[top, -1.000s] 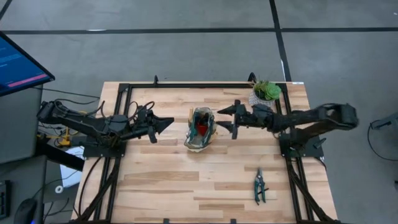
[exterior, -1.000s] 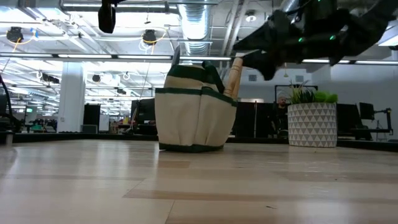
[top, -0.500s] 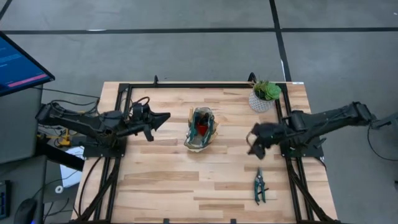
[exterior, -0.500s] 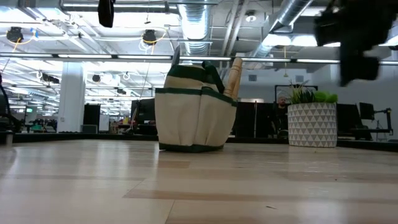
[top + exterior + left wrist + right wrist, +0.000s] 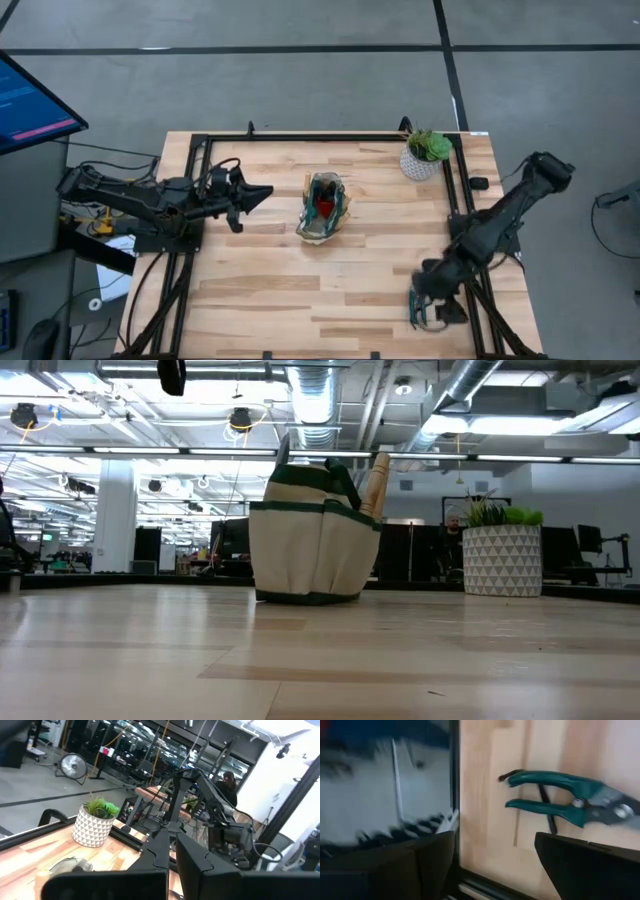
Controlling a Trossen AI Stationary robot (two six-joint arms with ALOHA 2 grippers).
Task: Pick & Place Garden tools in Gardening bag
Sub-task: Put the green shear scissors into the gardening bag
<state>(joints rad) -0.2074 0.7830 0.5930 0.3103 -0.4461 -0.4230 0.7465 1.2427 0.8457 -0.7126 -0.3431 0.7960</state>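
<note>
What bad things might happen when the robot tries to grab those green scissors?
1. The pruning shears lie close to the table's edge by the black frame rail, so the open right gripper might nudge them off or bump the rail.
2. The gardening bag already looks full, a wooden handle poking out, so the shears might catch on it going in.

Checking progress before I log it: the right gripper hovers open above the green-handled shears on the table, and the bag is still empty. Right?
Not quite. The bag is not empty: the high view shows a red item and tool handles in it. The right gripper does hover open above the shears.
</note>
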